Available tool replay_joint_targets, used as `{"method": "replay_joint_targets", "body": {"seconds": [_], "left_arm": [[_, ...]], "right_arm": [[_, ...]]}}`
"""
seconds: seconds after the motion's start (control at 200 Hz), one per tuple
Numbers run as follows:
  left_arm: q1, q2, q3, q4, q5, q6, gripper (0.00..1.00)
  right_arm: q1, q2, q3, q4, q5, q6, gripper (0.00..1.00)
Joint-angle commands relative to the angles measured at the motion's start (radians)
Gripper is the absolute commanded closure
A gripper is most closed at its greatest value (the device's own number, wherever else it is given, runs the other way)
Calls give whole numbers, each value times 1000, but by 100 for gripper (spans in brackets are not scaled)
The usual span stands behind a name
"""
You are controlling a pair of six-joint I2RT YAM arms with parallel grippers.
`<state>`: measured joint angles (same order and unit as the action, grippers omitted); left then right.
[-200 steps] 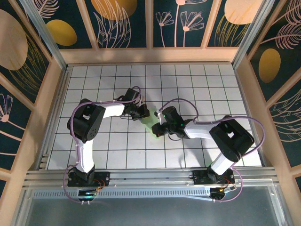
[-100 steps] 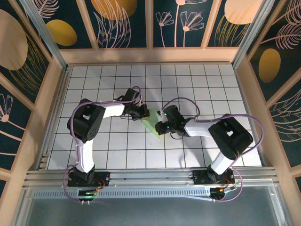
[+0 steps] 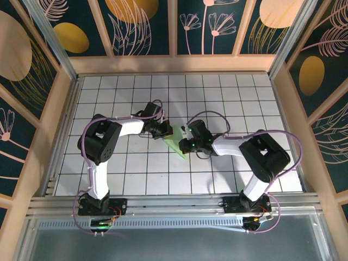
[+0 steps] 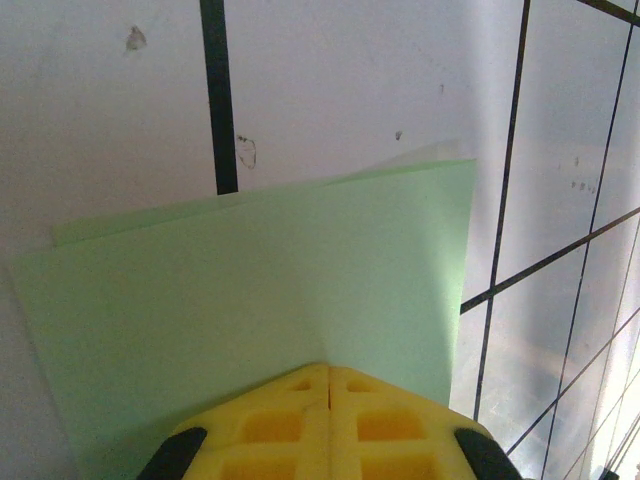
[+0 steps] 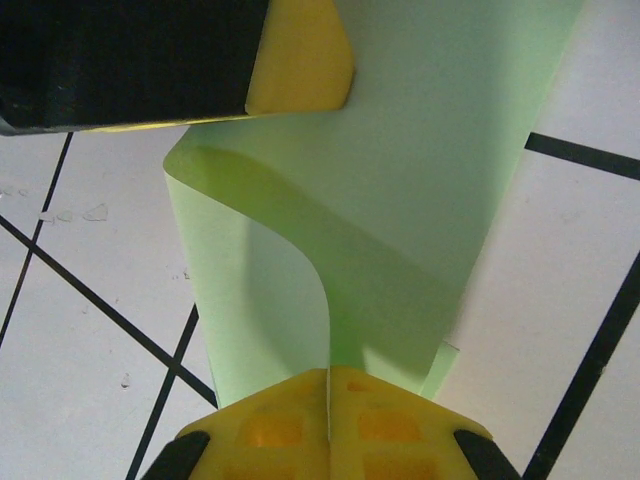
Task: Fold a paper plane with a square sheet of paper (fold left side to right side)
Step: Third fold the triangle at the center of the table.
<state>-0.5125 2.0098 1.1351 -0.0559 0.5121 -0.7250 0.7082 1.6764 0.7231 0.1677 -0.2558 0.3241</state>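
The left gripper (image 4: 328, 375), pressed together, pins the paper (image 4: 250, 290); the right gripper (image 5: 328, 378), pinching its curled edge, should align edges before creasing.

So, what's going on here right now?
Both arms are working a thin pale-green square sheet of paper on the white grid-tiled table. The left gripper is shut, its tips on one end of the sheet; the right gripper is shut on a lifted, curling layer. The fold is not yet flat.
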Motion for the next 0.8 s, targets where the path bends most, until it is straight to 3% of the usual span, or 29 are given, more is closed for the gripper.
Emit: {"method": "replay_joint_targets", "body": {"seconds": [0.0,0.355,0.796], "left_arm": [[0,45,-31,-49,-55,17,100],[0,35,-35,-34,-48,6,99],[10,-29,95,-59,-28,2,79]], "right_arm": [[-7,19,16,-5,-4,-5,100],[-6,54,0,-4,-26,5,100],[-6,84,-13,-24,-19,14,98]]}}
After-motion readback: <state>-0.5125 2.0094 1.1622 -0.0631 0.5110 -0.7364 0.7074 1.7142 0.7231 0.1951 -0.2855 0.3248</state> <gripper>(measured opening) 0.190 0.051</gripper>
